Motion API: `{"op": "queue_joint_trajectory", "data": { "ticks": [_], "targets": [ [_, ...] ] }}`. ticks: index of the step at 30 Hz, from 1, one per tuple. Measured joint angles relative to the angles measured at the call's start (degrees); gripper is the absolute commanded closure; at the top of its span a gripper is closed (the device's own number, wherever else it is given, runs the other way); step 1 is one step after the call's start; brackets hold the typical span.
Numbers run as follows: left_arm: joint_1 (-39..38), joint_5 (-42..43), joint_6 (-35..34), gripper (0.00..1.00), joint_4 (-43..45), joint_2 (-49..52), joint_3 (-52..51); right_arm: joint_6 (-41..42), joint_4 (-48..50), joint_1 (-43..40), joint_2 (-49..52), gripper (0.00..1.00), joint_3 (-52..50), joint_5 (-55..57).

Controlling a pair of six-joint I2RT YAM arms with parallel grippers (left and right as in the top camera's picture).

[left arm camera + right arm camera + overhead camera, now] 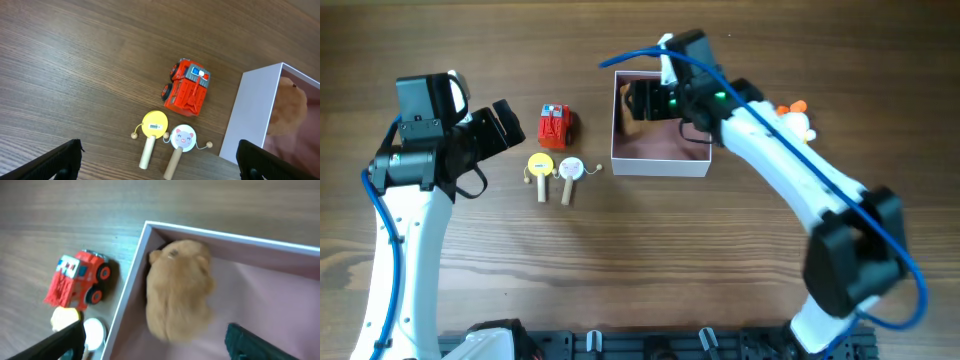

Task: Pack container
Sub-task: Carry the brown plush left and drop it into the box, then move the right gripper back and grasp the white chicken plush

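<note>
The container (660, 166) is a square white box with a pale pink inside, at the middle back of the table. A tan plush animal (177, 292) lies in its left part, against the wall (128, 292). My right gripper (652, 100) hovers open over the box, its fingers (157, 347) spread either side of the plush and not touching it. My left gripper (505, 125) is open and empty, left of a red toy truck (556, 125). In the left wrist view its fingers (160, 167) frame the truck (187, 87), and the container wall (250, 115) and plush (289, 107) show at the right.
Two wooden-handled rattle drums lie in front of the truck, one yellow (539, 168) and one white with a pig face (570, 170). They also show in the left wrist view (155, 125) (182, 138). A small white and orange toy (798, 116) sits right of the container, behind my right arm.
</note>
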Motion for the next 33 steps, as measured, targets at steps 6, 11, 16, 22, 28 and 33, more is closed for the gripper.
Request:
{"op": "queue_joint_trajectory", "data": {
  "ticks": [6, 11, 16, 22, 28, 33],
  "targets": [
    [0.0, 0.0, 0.0, 0.0, -0.04, 0.0, 0.0, -3.28, -14.4, -6.6, -12.31, 0.01, 0.61, 11.19],
    [0.0, 0.0, -0.02, 0.0, -0.02, 0.0, 0.0, -6.19, -19.37, -19.65, -13.03, 0.0, 0.26, 15.5],
    [0.0, 0.0, -0.02, 0.0, -0.07, 0.0, 0.0, -9.55, -18.75, -29.57, -7.43, 0.02, -2.49, 13.38],
    [0.0, 0.0, -0.02, 0.0, -0.02, 0.0, 0.0, -13.42, -19.04, -33.9, 3.48, 0.04, -3.54, 6.58],
    [0.0, 0.02, -0.02, 0.0, -0.04, 0.0, 0.0, -14.97, -18.56, -33.14, 10.88, 0.53, -3.78, 3.45],
    [0.0, 0.0, 0.0, 0.0, -0.04, 0.0, 0.0, -14.56, -17.79, -33.0, 12.31, 0.78, -3.78, 2.84]
  ]
}}
